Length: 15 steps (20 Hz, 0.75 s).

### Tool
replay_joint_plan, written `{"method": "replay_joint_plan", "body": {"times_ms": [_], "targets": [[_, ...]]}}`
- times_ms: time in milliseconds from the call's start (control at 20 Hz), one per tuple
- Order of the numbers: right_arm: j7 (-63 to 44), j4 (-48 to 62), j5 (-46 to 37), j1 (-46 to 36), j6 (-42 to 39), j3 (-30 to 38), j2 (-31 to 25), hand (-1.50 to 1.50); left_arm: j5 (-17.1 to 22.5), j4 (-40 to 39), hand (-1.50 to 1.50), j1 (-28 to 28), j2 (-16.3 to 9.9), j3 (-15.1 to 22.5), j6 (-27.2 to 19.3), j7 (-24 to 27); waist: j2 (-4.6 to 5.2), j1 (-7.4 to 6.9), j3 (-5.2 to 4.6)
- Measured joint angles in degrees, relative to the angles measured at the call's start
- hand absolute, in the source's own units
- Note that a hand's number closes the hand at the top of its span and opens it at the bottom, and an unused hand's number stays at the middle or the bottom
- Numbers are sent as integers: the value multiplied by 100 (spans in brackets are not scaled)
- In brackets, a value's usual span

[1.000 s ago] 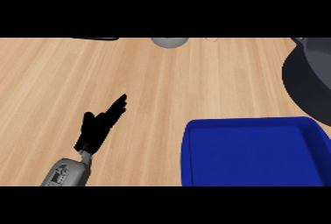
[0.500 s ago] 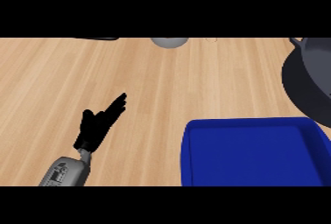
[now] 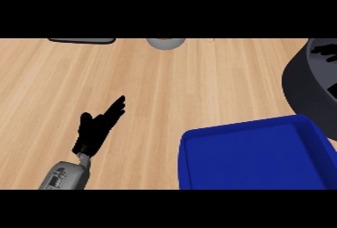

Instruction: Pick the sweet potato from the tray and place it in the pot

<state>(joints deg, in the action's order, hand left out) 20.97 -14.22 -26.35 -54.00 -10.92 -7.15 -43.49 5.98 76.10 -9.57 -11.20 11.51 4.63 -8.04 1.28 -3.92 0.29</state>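
Left hand: the black left hand (image 3: 97, 129) on its grey forearm (image 3: 64, 175) comes in at about 7 o'clock in the head view. Its fingers (image 3: 115, 110) are straight and held close together, and they point toward 1 o'clock. The thumb sticks out to the left side. The hand holds nothing and shows over the bare wood.

Counter: the light brown wooden counter top (image 3: 197, 84) fills most of the view. Its grain lines run bottom to top, slanting slightly.

Far edge: a thin dark flat thing (image 3: 81, 40) lies at about 11 o'clock, cut by the top of the view. A small grey round thing (image 3: 164, 42) sits at 12 o'clock, also cut off. I cannot tell what either one is.

Tray: the bright blue flat tray with a raised rim (image 3: 186, 143) lies at about 5 o'clock, well apart from the left hand's fingers, off to their right. The part of the tray floor that shows is plain blue.

Pot: the big dark grey round pot (image 3: 304, 89) sits at 3 o'clock, just past the tray's far right corner. Only part of it shows.

Sweet potato: it does not show anywhere in the view, so I cannot tell where it is, how it lies by the fingers, or which way its long side points.

Right hand: its black fingers show in part at the pot, at the right edge of the view.
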Motion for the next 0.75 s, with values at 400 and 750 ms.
{"method": "replay_joint_plan", "body": {"times_ms": [400,750], "targets": [[74,441,1497,-444,202,1626,-216,-150,-16,28,0,75,-20,-51,-19,49,14,53,4],[304,727,2304,-335,117,2536,-813,-150,-15,48,0,135,-43,-91,19,109,31,73,8]]}}
